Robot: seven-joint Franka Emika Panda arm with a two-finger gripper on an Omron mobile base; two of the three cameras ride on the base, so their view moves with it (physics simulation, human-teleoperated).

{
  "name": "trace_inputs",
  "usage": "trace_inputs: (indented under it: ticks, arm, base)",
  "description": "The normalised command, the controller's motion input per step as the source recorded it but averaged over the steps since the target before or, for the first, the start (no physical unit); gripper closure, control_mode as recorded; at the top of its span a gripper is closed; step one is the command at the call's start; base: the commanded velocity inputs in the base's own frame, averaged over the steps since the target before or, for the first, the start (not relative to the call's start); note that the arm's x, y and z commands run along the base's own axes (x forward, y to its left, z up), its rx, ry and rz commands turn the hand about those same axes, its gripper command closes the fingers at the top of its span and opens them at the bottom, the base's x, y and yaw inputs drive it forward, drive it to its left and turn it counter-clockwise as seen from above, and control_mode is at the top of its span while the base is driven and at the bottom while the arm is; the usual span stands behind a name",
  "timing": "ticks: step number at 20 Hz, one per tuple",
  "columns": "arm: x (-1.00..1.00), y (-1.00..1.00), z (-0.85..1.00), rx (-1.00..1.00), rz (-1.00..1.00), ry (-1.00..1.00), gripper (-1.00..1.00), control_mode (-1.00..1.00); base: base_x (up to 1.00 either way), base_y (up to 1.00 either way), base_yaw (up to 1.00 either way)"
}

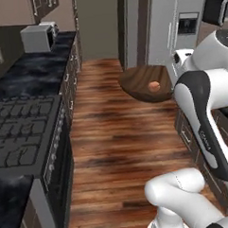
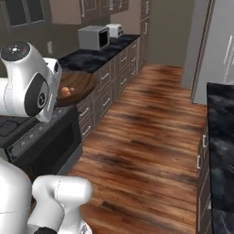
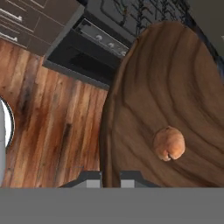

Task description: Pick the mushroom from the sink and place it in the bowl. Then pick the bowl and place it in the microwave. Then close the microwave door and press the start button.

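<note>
Gripping the bowl (image 3: 175, 87) by its rim, the fingers (image 3: 111, 177) are clamped together on it in the hand view, the mushroom (image 3: 169, 143) lying just beyond them inside. Both base views show the bowl aloft over the wooden floor (image 1: 122, 144), the fingers themselves hidden behind the arm.

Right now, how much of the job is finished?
Done: the mushroom lies in the bowl. In hand: the hand grips the bowl's rim and carries it above the wooden floor. Left: bowl into microwave, close door, press start.

Home kitchen: gas stove (image 1: 20, 132), dark stone counters (image 1: 35, 68), fridge (image 1: 177, 27), wood floor (image 1: 122, 139).
</note>
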Motion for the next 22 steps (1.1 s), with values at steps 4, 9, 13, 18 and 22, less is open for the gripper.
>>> trace_inputs:
  ticks: [4, 9, 13, 18, 22]
  arm:
    - [0.00, 0.00, 0.00, 0.00, 0.00, 0.00, 1.00, 1.00]
    - [0.00, 0.00, 0.00, 0.00, 0.00, 0.00, 1.00, 1.00]
    - [0.00, 0.00, 0.00, 0.00, 0.00, 0.00, 1.00, 1.00]
    - [0.00, 0.00, 0.00, 0.00, 0.00, 0.00, 1.00, 1.00]
    - [0.00, 0.00, 0.00, 0.00, 0.00, 0.00, 1.00, 1.00]
  base:
    - [0.60, 0.00, -0.51]
    - [0.99, 0.15, -0.30]
    - [1.00, 0.27, -0.10]
    - [1.00, 0.23, -0.12]
    - [1.00, 0.18, -0.09]
